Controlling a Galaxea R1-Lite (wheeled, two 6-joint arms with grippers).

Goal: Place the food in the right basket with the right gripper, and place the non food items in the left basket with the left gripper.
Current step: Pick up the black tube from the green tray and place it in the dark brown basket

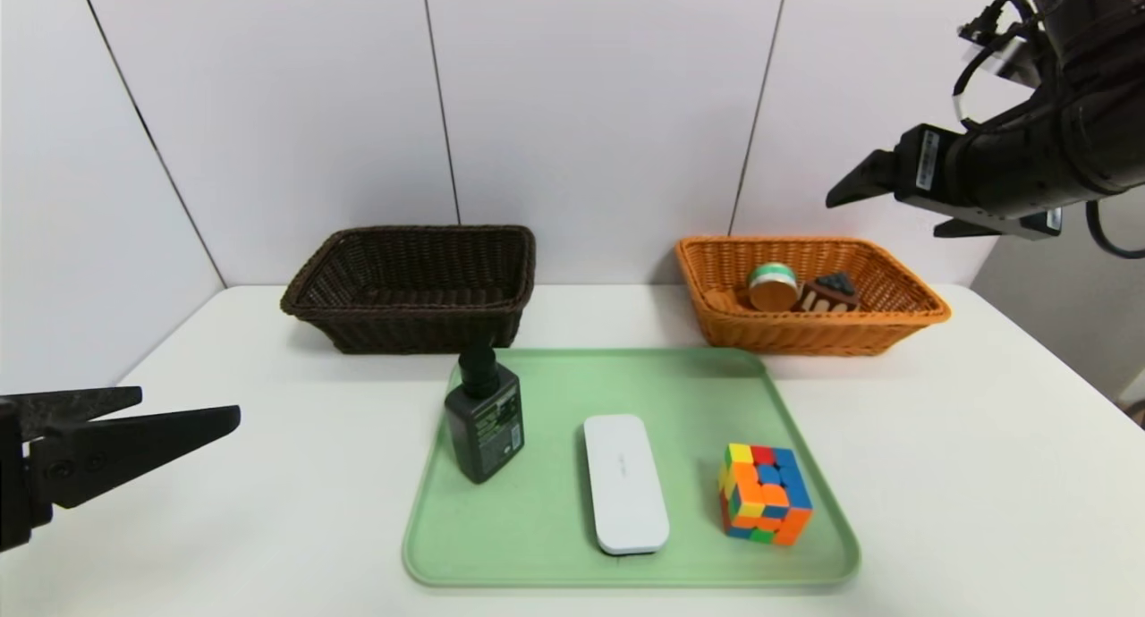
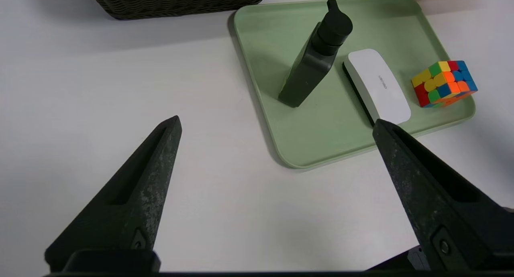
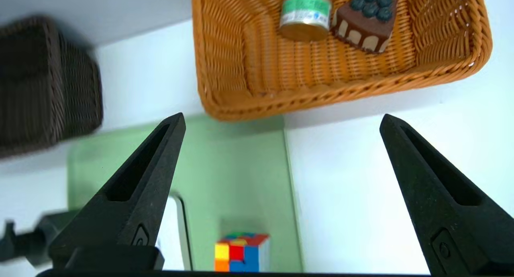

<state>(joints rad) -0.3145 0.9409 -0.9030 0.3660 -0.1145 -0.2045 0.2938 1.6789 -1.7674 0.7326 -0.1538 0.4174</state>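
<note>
The open, empty black right tool [image 3: 282,114] hovers above the woven orange-brown basket [image 1: 814,335], with the blueberry-topped chocolate cake wedge [image 1: 829,293] and green-labelled can [image 1: 773,287] inside, below it.

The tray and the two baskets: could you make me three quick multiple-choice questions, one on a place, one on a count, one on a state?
1. Where is the can?
A) On the tray
B) In the orange basket
C) In the dark basket

2. How many things lie on the tray?
A) Two
B) Three
C) Five

3. How is the left gripper?
A) Open, holding nothing
B) Shut on the bottle
C) Open inside the dark basket

1: B. The can sits beside the cake in the orange basket.
2: B. The tray bears the bottle, the white case and the cube.
3: A. The left gripper hangs over the bare table, jaws wide apart with nothing between them.
</note>
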